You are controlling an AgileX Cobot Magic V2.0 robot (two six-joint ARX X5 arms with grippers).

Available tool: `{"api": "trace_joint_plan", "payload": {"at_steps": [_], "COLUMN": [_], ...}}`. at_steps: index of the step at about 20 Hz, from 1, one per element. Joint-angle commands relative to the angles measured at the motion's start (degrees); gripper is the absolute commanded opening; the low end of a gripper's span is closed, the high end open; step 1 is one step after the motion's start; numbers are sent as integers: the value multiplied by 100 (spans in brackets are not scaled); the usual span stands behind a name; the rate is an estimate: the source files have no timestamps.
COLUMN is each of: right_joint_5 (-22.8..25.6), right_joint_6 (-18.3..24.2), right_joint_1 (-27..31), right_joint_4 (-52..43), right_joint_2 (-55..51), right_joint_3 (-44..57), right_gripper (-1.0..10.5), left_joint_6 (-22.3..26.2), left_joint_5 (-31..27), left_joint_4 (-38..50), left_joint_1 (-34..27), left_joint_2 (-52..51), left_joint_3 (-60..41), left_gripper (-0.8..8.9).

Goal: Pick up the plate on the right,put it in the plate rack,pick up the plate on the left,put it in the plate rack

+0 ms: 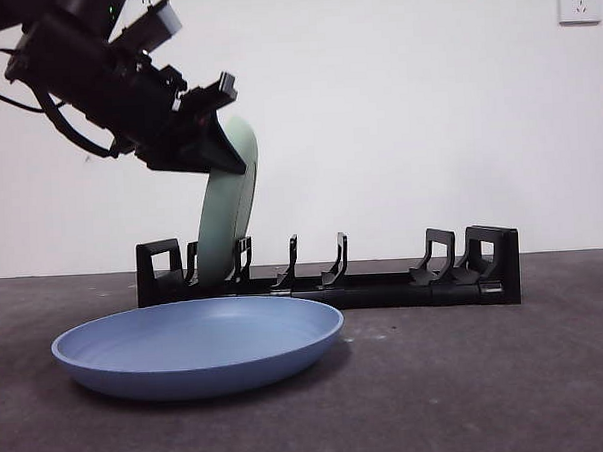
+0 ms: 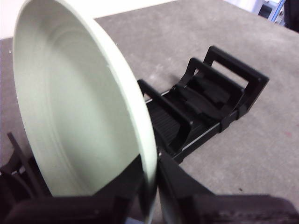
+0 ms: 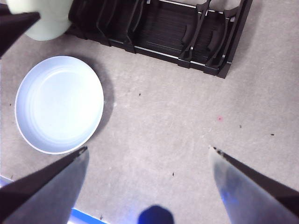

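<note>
The left pincer (image 1: pixel 210 155) is gripping the upper rim of the pale green plate (image 1: pixel 227 204), clenched on it, and is holding it on edge at the far-left end of the plate rack (image 1: pixel 384 282). In the front view the plate's lower edge is sitting down between the first prongs, with the plate leaning toward about 1 o'clock. I cannot tell if the edge is already resting on the rack's floor.

The blue plate (image 1: pixel 199 343) is lying flat on the table (image 1: pixel 488 378), just in front of the rack, at about 7 o'clock from the green plate. The right pincer (image 3: pixel 149 154) is hanging high above the table with its jaws spread wide and holding nothing.

The main risk, in my judgement, is in letting go. If the plate is not seated between two prongs, it may tip over, or slide out and fall onto the blue plate beneath. Pulling away along a slanted line could also drag the rim and shift the light rack.
</note>
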State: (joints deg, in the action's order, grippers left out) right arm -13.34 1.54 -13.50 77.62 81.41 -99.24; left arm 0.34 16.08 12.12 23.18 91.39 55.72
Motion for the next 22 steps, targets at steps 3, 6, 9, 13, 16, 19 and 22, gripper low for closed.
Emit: {"api": "trace_joint_plan", "payload": {"at_steps": [3, 6, 9, 13, 16, 19, 22], "right_joint_5": [-11, -11, -11, -11, -11, -11, -11], "right_joint_6": [109, 153, 153, 153, 153, 153, 153], "right_joint_1": [-4, -4, -4, -4, -4, -4, -4], "right_joint_4": [33, 35, -9, -4, -4, -9, -59], "right_joint_2": [7, 7, 7, 7, 7, 7, 7], "right_joint_3": [55, 55, 55, 55, 55, 55, 55], "right_gripper": [438, 438, 438, 438, 438, 438, 438], "left_joint_6": [81, 98, 98, 94, 94, 94, 94], "left_joint_5": [-254, -262, -254, -210, -168, -46, -50], "left_joint_4": [85, -46, -146, -151, -184, -184, -275], "left_joint_1": [0, -2, 0, 15, 15, 15, 15], "left_joint_2": [76, 76, 76, 74, 50, -164, -680], "left_joint_3": [0, 0, 0, 0, 0, 0, 0], "left_gripper": [-8, 0, 50, 236, 249, 252, 252]}}
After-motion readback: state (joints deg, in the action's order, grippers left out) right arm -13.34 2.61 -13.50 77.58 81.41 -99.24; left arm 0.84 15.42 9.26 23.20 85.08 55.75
